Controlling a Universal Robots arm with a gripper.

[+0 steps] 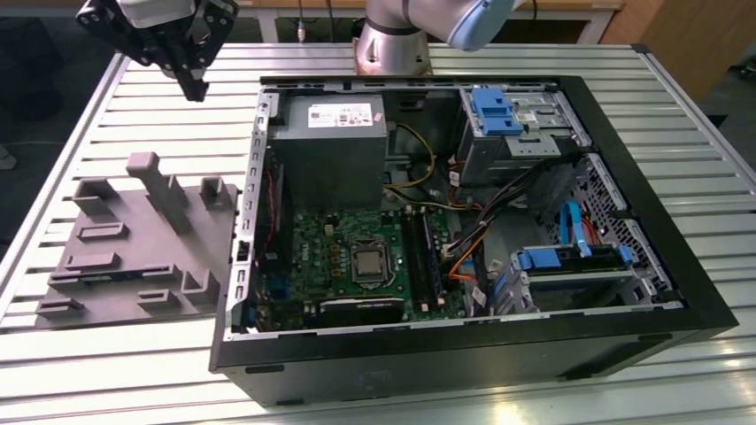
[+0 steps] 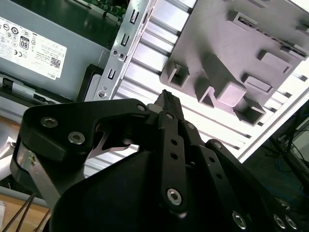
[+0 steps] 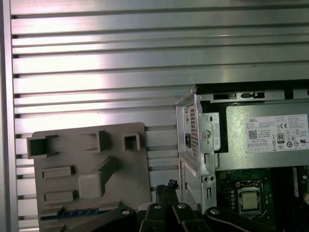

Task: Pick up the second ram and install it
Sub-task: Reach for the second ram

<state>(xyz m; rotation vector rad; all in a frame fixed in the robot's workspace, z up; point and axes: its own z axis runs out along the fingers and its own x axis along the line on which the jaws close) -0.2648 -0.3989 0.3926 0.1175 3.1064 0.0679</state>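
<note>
Here the end effector (image 1: 193, 87), pressed together, hangs above the slatted metal table (image 1: 119, 367).

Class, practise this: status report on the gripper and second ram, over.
Gripper shut, empty, aloft beside the case. Second ram seemingly lying in grey fixture, untouched. Nothing between them.

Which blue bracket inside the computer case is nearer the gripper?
The blue bracket beside the grey power supply; the other blue bracket sits across the case, farther off.
</note>
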